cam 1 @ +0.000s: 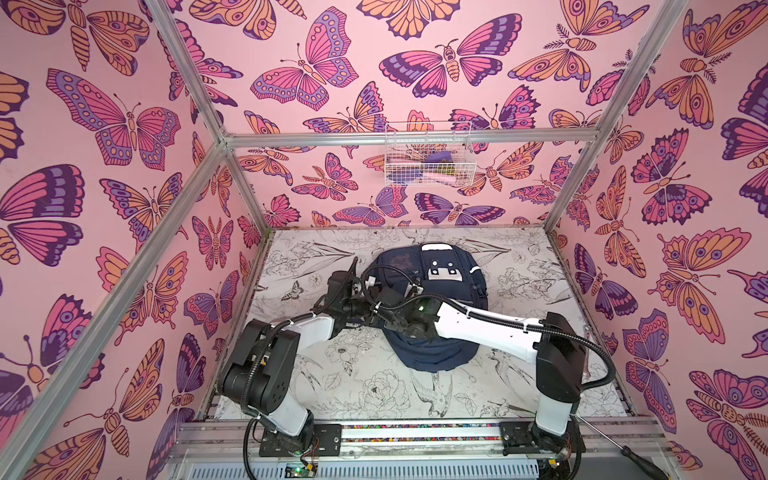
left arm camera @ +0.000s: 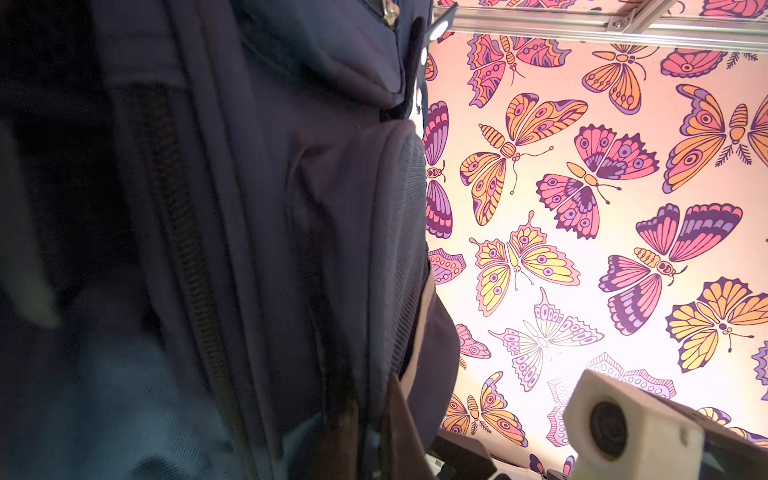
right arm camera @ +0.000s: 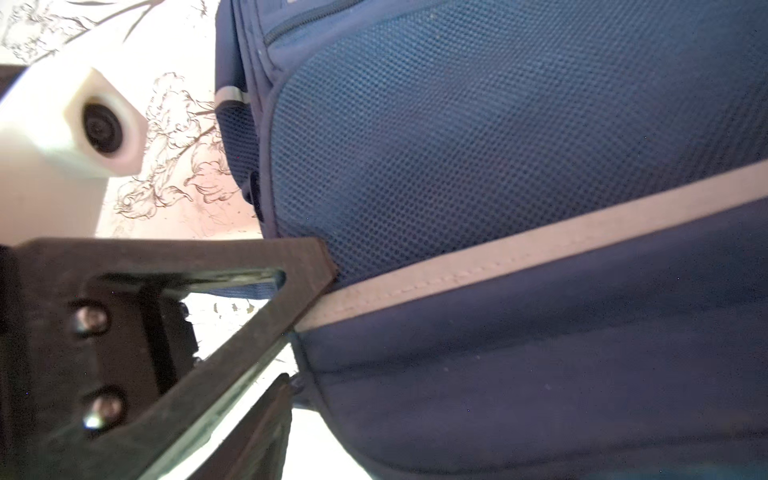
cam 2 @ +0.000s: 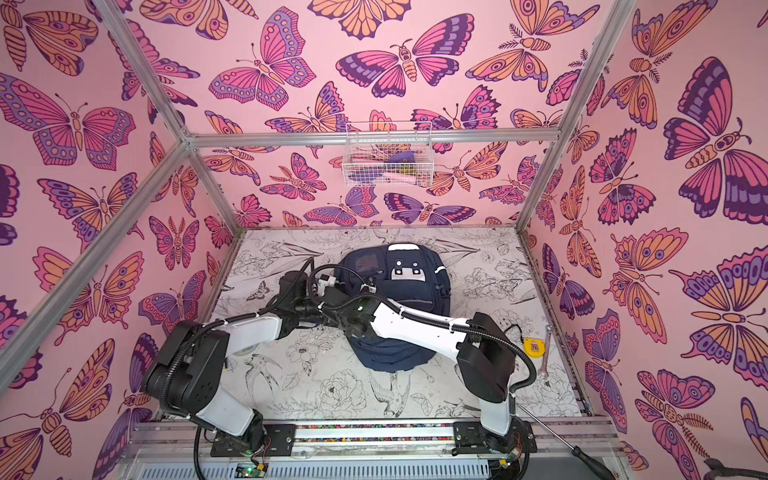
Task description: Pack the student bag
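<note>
Prep for packing, seemingly: clamps left end effector (cam 1: pixel 368 291) shut at side of student bag (cam 1: pixel 457 291), braces parted right end effector (right arm camera: pixel 307 322) against mesh pocket (right arm camera: pixel 457 145).

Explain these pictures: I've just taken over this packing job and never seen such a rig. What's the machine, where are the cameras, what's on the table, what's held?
Two robot arms stand on a rail at the table's near edge, each with a two-fingered gripper. Both top views look down from two overhead cameras; the other two come from the arms' wrists. The bag lies mid-table under both arms. A tape measure and wrench lie by the right wall; a wire basket hangs on the back wall. The left gripper is shut at the bag's side; whether it pinches fabric is unclear. The right gripper is open, one finger touching the bag.
</note>
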`<state>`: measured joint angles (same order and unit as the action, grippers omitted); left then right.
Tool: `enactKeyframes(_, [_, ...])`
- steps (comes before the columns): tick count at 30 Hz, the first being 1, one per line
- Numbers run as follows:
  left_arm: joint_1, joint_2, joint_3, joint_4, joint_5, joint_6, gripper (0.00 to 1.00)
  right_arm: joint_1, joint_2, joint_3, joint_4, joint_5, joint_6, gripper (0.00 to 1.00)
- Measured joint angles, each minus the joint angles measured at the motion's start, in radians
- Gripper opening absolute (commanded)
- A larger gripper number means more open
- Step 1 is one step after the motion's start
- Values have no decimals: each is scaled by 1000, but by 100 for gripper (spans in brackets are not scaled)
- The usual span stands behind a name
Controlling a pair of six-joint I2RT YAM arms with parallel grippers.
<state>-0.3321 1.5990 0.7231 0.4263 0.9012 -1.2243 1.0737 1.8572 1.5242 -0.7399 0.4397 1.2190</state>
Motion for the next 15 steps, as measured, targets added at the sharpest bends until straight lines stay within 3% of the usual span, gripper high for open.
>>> enactKeyframes(6, [0,0,0,0,2,0,0,0,-6,-26,33,9,10,65])
enactKeyframes(10, [1,0,0,1,4,0,0,-2,17,17,-12,20,34,57])
enactKeyframes(15, [1,0,0,0,4,0,0,-3,53,82,-84,11,50,53])
